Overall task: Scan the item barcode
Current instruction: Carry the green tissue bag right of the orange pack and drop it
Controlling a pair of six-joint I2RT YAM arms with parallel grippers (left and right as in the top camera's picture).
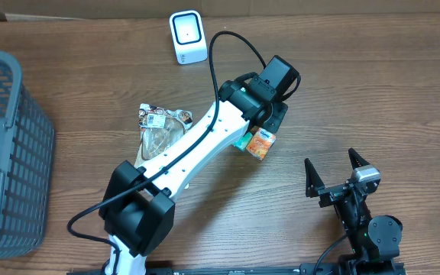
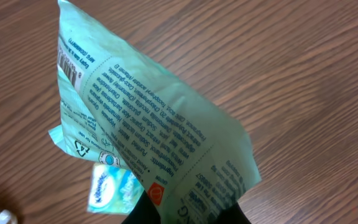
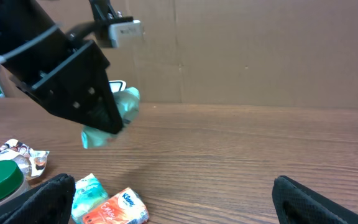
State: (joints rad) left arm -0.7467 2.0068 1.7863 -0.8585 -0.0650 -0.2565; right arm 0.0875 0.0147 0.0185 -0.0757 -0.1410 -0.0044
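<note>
Hanging pinched in the left gripper (image 3: 107,118), the green packet (image 2: 160,124) is not yet shown to the far scanner (image 1: 186,37); the right gripper (image 1: 331,162) is spread.

A brown wood-grain counter (image 1: 373,84) fills the scene; a plain cardboard wall (image 3: 260,50) stands along its far edge.

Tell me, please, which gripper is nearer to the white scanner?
Left. The left gripper, shut on the green packet, is a little in front of the scanner; the right gripper stands open by the front edge.
</note>
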